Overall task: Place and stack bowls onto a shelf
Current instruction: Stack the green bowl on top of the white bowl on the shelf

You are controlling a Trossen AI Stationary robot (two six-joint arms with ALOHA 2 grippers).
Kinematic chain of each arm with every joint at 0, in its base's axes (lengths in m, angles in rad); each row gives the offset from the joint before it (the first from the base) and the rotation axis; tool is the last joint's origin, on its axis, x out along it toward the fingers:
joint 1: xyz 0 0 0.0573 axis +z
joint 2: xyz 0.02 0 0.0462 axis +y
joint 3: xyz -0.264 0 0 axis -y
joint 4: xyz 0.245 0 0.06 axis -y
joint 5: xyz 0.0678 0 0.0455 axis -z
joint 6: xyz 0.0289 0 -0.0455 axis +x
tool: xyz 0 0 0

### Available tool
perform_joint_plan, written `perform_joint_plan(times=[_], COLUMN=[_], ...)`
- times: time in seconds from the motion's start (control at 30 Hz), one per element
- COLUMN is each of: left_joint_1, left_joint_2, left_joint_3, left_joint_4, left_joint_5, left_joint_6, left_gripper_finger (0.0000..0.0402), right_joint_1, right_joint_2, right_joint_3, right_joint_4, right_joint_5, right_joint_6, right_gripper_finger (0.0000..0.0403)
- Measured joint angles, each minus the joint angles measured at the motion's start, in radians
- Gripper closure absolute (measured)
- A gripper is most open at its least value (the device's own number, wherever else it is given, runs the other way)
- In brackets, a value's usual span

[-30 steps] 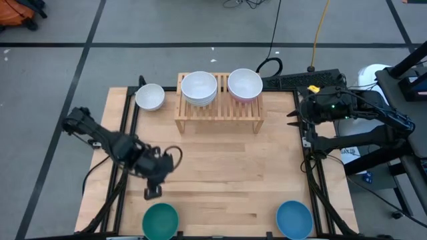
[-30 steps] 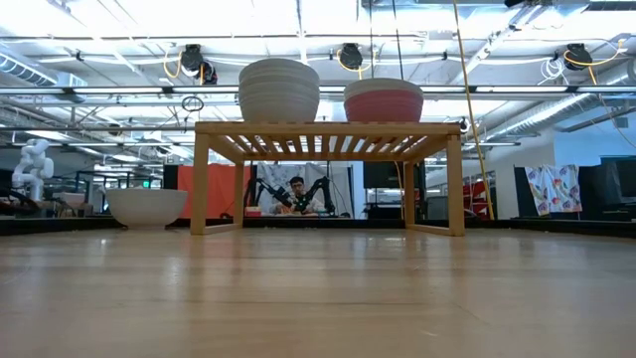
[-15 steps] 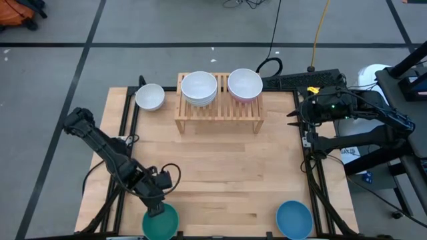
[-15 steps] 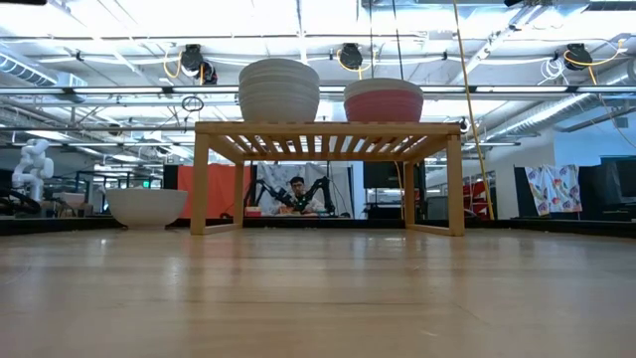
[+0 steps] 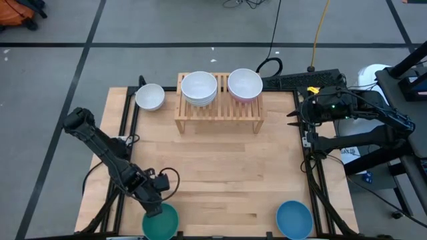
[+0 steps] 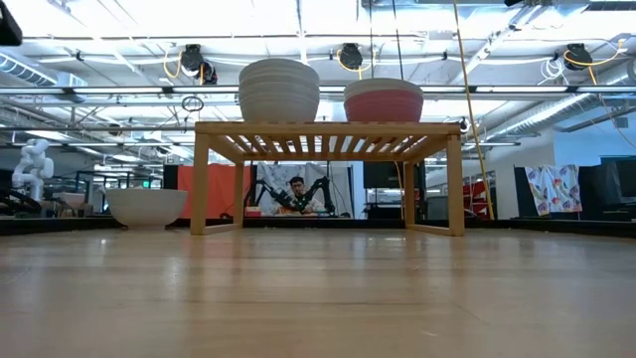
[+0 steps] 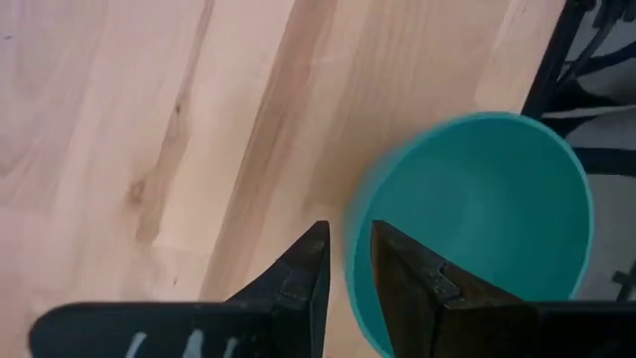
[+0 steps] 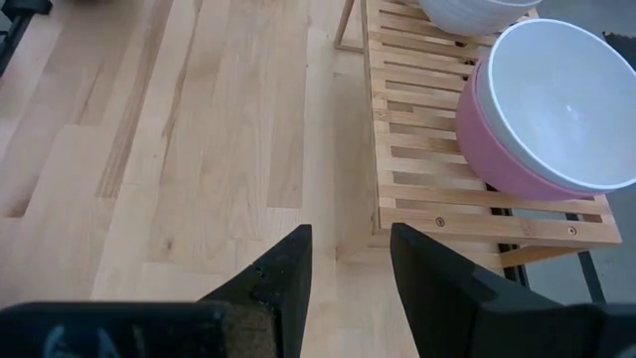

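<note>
The teal bowl [image 5: 162,223] stands at the table's near edge, left of the middle. My left gripper [image 5: 154,209] is above its far-left rim and partly open. The blue bowl [image 5: 294,219] stands at the near edge on the right. On the wooden shelf [image 5: 219,110] sit a stack of white bowls [image 5: 199,88] and a white bowl nested in the pink bowl [image 5: 245,85]. One white bowl [image 5: 150,97] rests on the table left of the shelf. My right gripper [image 8: 348,261] waits open at the table's right edge [image 5: 294,120]. My left gripper hangs over the teal bowl's rim [image 7: 353,234] on the side toward the table's left. Both fingers are still above the rim. The fingers come from above, pointing down. The bowl stands upright on the table.
The shelf's left third [image 5: 183,110] is bare slats in front of the white stack. A wide stretch of bare wood [image 5: 220,173] lies between the shelf and the near bowls. Dark frame rails [image 5: 308,167] run along both sides of the table. A person [image 6: 295,195] sits far behind.
My left gripper has moved toward the table's near edge and down, from the bare wood beyond the teal bowl to above the bowl's rim. Over the last half second it has shifted only slightly. The bowls and my right arm have stayed put.
</note>
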Motion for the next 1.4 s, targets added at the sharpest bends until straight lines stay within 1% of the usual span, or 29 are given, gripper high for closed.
perform_joint_plan(times=[0.07, 0.2, 0.27, 0.6, 0.87, 1.07, 1.4], left_joint_1=[-0.011, -0.021, -0.027, -0.032, -0.031, -0.032, -0.036], left_joint_2=[0.000, 0.000, 0.000, 0.000, 0.000, 0.000, 0.006], left_joint_3=[-0.023, -0.080, -0.101, -0.161, -0.162, -0.162, -0.162], left_joint_4=[0.041, 0.181, 0.214, 0.217, 0.225, 0.285, 0.265], left_joint_5=[0.001, 0.003, 0.001, -0.001, -0.005, -0.006, -0.007], left_joint_6=[-0.001, -0.009, -0.011, -0.027, -0.028, -0.031, -0.031], left_gripper_finger=[0.0320, 0.0320, 0.0320, 0.0320, 0.0320, 0.0320, 0.0320], right_joint_1=[0.000, 0.000, 0.000, 0.000, 0.000, 0.000, 0.000], right_joint_2=[0.000, 0.000, 0.000, 0.000, 0.000, 0.000, 0.000], right_joint_3=[0.000, 0.000, 0.000, 0.000, 0.000, 0.000, 0.000], right_joint_4=[0.000, 0.000, 0.000, 0.000, 0.000, 0.000, 0.000], right_joint_5=[0.000, 0.000, 0.000, 0.000, 0.000, 0.000, 0.000], right_joint_6=[0.006, 0.012, 0.012, 0.012, 0.012, 0.012, 0.010], right_gripper_finger=[0.0271, 0.0271, 0.0271, 0.0271, 0.0271, 0.0271, 0.0271])
